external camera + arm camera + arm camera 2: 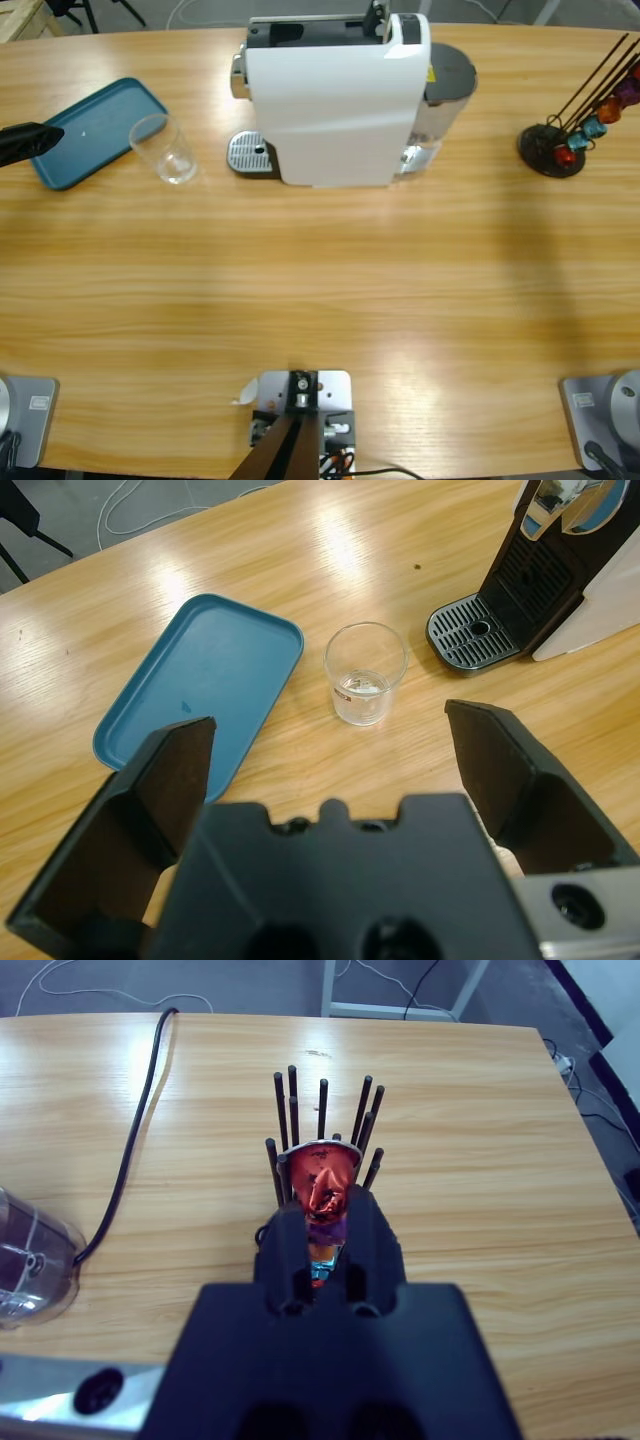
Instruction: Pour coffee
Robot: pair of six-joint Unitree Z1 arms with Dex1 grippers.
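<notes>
Our right gripper [322, 1222] sits clamped on a red coffee capsule [322, 1182] at the capsule rack [322, 1120]. Our left gripper [340, 770] hangs with jaws spread wide above an empty glass [365, 672], which stands between the blue tray [200, 685] and the coffee machine [335, 95]'s drip grate [472, 635].

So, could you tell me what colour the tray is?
Teal blue tray, clearest in the left wrist view.

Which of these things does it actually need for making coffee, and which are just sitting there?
Needed: coffee machine, its drip tray, its black cable, glass, red capsule, capsule rack, left claw, right claw.

Lying about: blue tray.
</notes>
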